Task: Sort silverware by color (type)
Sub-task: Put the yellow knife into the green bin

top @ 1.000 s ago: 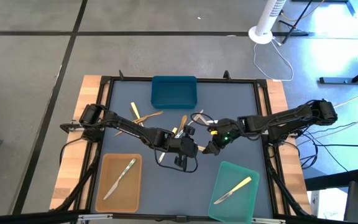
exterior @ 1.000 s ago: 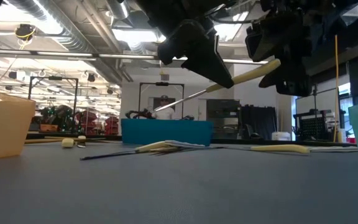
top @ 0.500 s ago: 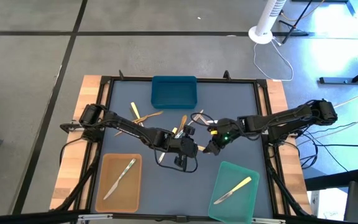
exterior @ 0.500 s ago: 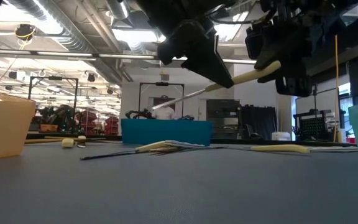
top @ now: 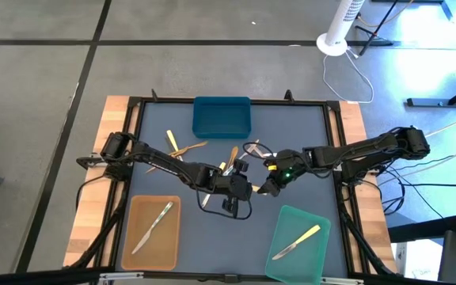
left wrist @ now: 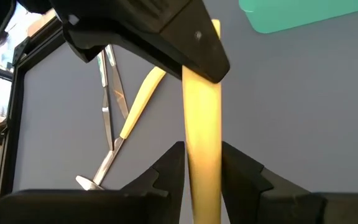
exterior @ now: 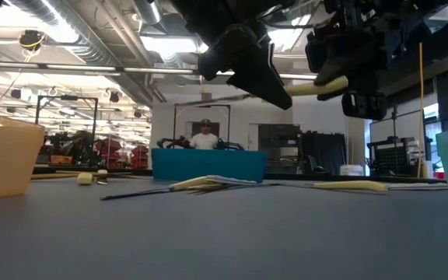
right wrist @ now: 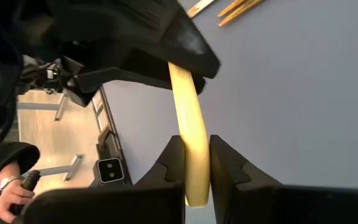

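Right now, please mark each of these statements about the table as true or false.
1. A pale yellow utensil is held above the table between the two arms. True: the right pincer is shut on it, and the left pincer also has it between its fingers.
2. The blue tray holds two utensils. False: nothing shows inside it.
3. The tan tray holds one silvery utensil. True.
4. The green tray is empty. False: a utensil with a pale yellow handle lies in it.
5. Several utensils still lie loose on the mat near the blue tray. True.
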`<state>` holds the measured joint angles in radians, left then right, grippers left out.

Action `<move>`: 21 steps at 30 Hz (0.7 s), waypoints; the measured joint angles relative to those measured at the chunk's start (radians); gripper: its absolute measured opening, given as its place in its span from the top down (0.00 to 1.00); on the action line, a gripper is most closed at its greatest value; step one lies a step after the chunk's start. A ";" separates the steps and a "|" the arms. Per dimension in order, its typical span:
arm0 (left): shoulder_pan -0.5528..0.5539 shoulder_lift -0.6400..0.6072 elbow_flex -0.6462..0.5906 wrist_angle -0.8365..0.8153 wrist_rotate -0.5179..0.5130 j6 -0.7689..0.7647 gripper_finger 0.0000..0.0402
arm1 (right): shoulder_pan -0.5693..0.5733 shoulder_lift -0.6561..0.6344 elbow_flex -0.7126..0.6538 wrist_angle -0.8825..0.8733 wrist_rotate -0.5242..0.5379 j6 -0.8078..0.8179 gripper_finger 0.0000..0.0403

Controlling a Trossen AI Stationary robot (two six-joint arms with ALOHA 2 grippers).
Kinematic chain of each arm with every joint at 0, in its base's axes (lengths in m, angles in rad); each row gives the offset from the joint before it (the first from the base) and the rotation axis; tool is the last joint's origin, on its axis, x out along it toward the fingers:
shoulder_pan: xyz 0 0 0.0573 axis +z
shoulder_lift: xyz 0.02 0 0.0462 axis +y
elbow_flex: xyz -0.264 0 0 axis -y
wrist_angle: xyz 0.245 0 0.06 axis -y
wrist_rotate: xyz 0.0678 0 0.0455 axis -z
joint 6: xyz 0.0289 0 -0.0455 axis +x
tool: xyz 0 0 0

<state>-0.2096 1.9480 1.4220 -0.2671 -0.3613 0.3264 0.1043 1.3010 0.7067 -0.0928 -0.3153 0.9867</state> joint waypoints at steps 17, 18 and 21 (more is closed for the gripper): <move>-0.028 0.001 0.000 -0.003 -0.013 -0.001 0.79 | 0.000 -0.001 0.000 -0.054 -0.066 0.000 0.96; -0.033 0.001 0.000 -0.007 -0.027 -0.001 0.79 | 0.000 -0.001 0.000 -0.064 -0.072 0.000 0.96; -0.046 0.002 0.000 -0.027 -0.048 -0.002 0.79 | 0.000 -0.002 0.000 -0.093 -0.095 0.000 0.96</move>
<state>-0.2556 1.9495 1.4220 -0.2943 -0.4095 0.3246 0.1043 1.2995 0.7063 -0.1857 -0.4101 0.9863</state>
